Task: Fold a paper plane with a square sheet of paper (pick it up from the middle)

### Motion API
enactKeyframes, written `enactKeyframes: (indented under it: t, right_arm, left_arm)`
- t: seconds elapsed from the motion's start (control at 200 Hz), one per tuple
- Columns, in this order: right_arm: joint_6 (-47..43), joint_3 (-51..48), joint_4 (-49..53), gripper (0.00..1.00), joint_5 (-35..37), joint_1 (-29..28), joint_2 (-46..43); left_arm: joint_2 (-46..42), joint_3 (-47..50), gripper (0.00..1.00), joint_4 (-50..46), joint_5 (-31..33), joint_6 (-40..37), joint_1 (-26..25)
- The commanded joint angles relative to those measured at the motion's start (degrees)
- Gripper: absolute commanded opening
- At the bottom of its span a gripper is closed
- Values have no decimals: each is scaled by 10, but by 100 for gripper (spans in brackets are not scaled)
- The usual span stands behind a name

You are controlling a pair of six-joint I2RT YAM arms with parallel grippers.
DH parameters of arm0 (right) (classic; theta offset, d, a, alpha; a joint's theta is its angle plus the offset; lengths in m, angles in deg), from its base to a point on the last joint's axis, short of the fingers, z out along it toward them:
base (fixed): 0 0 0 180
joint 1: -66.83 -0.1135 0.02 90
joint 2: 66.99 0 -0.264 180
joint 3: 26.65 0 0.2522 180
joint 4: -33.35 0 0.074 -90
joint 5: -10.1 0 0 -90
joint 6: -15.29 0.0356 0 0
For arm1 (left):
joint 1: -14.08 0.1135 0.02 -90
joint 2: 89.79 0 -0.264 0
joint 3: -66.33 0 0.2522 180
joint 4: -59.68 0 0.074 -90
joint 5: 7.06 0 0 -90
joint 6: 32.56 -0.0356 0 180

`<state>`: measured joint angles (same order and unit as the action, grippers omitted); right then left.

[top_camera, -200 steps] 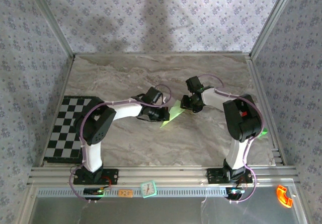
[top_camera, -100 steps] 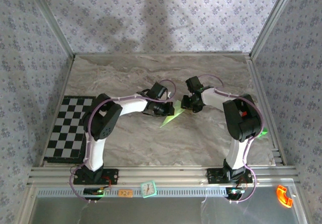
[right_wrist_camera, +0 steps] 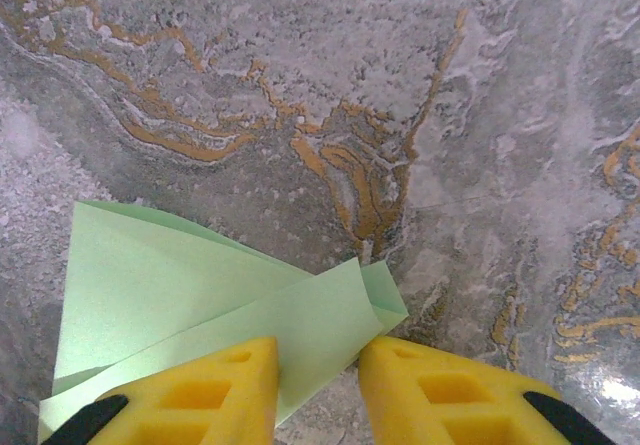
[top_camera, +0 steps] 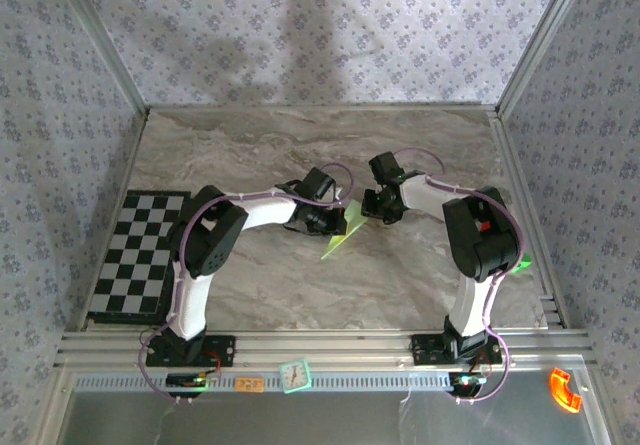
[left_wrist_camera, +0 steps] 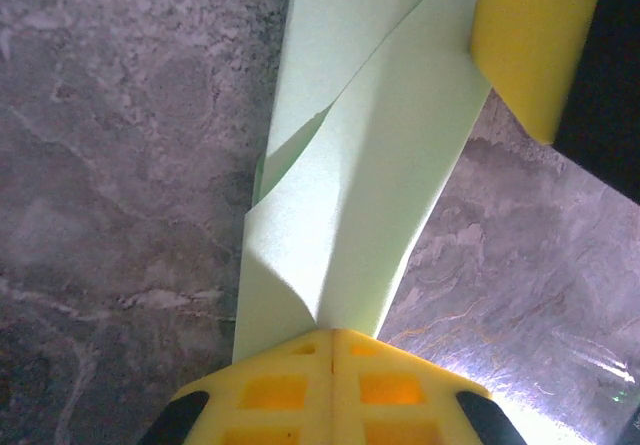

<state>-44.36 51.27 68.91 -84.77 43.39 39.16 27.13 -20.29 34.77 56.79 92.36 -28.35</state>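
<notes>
The square sheet of paper (top_camera: 338, 237) is pale green and folded into a narrow creased strip, lying on the marble table between the two arms. In the left wrist view the paper (left_wrist_camera: 350, 185) runs straight out from my left gripper (left_wrist_camera: 333, 333), whose yellow jaws are pressed together on its near end. My left gripper (top_camera: 333, 223) sits at the strip's left side. My right gripper (top_camera: 367, 209) is at the far end. In the right wrist view its yellow fingers (right_wrist_camera: 225, 390) stand apart around a curled flap of the paper (right_wrist_camera: 200, 285), right gripper (right_wrist_camera: 318, 365) open.
A black-and-white checkered mat (top_camera: 135, 255) lies at the table's left edge. A small bright green block (top_camera: 522, 263) sits by the right arm's elbow. Patterned walls and metal rails (top_camera: 300, 345) close in the table. An orange piece (top_camera: 565, 389) lies beyond the front rail.
My left wrist has swung to the right and over the paper's left side. The strip has shifted slightly. The right jaws have narrowed around the flap.
</notes>
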Motion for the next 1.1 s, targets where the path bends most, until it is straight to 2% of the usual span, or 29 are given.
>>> enactKeyframes:
  t: [0.0,0.245,0.355,0.64,0.814,1.094]
  right_arm:
    - [-5,-31,9,31,-5,-4,25]
    - [0,-72,-38,38,-27,22,-105]
    - [-7,-96,-61,31,-63,20,-138]
    - [45,-122,-160,9,-170,-5,-99]
    - [63,-116,-184,3,-173,-14,-63]
    - [72,-131,-197,1,-163,-4,-23]
  left_arm:
    - [26,-1,7,-55,26,-19,-4]
    - [47,-2,6,-89,58,-36,-14]
    - [55,2,6,-101,74,-40,-18]
    - [58,5,5,-110,84,-40,-21]
    - [58,7,4,-110,85,-38,-21]
    - [57,10,1,-117,86,-37,-20]
